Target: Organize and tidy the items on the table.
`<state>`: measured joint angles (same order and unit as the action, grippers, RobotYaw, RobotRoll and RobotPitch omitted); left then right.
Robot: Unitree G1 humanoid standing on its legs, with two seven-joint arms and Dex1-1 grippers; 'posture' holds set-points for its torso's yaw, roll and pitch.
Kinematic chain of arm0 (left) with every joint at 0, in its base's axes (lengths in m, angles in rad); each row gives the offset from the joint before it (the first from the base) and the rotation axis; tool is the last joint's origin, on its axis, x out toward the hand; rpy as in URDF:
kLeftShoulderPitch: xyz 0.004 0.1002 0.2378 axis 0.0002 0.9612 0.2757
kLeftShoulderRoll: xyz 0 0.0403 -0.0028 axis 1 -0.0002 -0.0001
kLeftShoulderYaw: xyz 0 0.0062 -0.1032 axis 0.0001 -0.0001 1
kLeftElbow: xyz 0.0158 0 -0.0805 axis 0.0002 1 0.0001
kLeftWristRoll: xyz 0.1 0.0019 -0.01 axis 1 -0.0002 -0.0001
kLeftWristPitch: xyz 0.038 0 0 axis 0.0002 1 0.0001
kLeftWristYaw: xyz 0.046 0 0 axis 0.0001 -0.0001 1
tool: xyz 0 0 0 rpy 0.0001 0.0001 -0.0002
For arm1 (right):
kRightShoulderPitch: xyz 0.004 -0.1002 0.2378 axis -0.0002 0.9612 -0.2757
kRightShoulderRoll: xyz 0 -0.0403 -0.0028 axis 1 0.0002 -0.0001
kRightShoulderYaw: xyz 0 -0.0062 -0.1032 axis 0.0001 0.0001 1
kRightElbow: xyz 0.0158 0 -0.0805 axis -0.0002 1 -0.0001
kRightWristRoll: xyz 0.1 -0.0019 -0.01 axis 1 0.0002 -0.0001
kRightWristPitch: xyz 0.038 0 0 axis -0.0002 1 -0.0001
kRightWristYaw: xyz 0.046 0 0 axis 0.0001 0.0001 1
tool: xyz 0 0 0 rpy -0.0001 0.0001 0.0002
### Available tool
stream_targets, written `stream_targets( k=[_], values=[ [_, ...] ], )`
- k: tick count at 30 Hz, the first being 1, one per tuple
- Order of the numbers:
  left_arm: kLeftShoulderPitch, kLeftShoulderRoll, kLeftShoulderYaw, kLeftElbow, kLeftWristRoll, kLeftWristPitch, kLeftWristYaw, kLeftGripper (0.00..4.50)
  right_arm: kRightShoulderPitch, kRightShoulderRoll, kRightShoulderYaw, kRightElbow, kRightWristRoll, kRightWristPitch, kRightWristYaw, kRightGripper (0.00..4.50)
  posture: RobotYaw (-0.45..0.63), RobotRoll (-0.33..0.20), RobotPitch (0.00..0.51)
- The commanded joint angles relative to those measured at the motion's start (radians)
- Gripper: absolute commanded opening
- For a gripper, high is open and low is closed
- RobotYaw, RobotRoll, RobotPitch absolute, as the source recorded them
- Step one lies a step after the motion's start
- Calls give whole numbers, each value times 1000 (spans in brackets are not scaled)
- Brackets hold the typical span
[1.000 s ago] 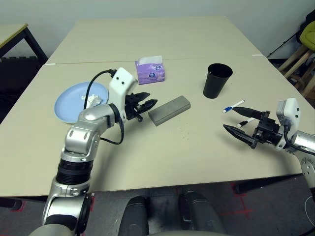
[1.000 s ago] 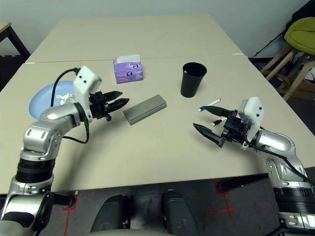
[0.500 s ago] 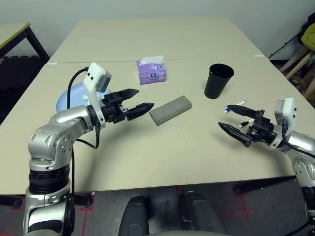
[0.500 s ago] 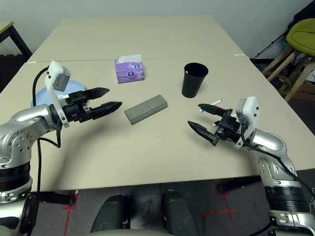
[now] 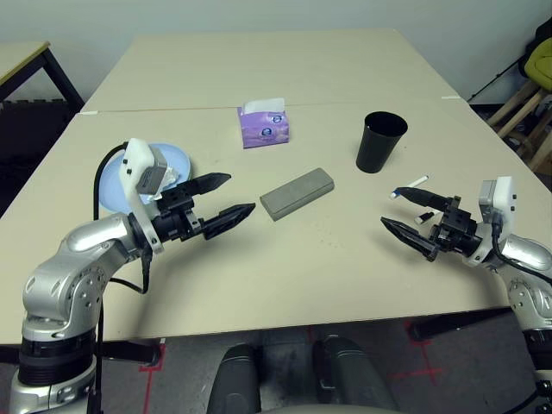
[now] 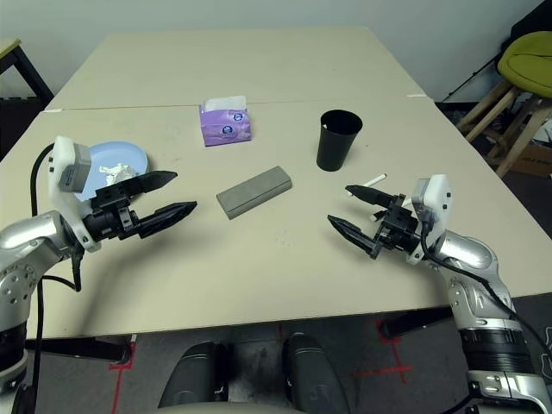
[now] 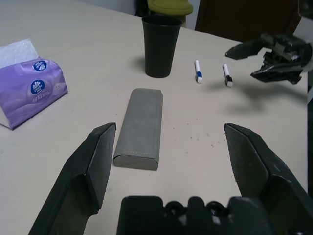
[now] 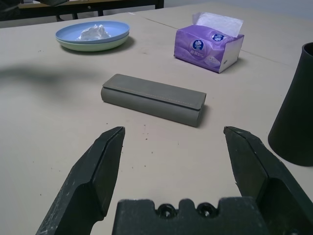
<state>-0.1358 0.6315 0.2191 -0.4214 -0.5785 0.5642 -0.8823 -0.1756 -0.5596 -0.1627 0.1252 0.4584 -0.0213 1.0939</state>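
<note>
The grey glasses case (image 5: 297,192) lies at the middle of the table (image 5: 285,267). My left gripper (image 5: 240,192) hovers open and empty to the case's left, pointing at it. A light blue plate (image 8: 68,32) sits on a pale green plate (image 8: 105,46) at the left and holds a crumpled white tissue (image 8: 95,32). The black cup (image 5: 379,141) stands upright at the right. Two white marker pens (image 7: 197,71) (image 7: 227,74) lie near it. My right gripper (image 5: 392,209) hangs open and empty beside the pens, nearer the front edge.
A purple tissue box (image 5: 264,125) stands behind the case. A second table (image 5: 276,69) adjoins at the back. Wooden stool legs (image 5: 526,112) and a yellow-green seat (image 6: 530,52) stand off the right edge.
My left arm has drawn back to the left and toward the front edge, away from the case, and its fingers have spread wider. My right gripper has shifted slightly left.
</note>
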Motion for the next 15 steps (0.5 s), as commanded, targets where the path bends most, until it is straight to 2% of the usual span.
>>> stream_targets(
  k=[1,6,15],
  values=[
    [49,10,-64,4,82,-144,-46,4492,-6,-12,-1,17,-7,-10,8,4500,25,0,61],
    [63,0,-83,31,108,-286,-91,4492,-16,-22,-3,29,-11,-14,11,4500,25,0,61],
    [23,16,-85,69,77,-320,-121,4492,-32,-46,-12,52,-11,-15,15,4500,23,0,63]
  ],
)
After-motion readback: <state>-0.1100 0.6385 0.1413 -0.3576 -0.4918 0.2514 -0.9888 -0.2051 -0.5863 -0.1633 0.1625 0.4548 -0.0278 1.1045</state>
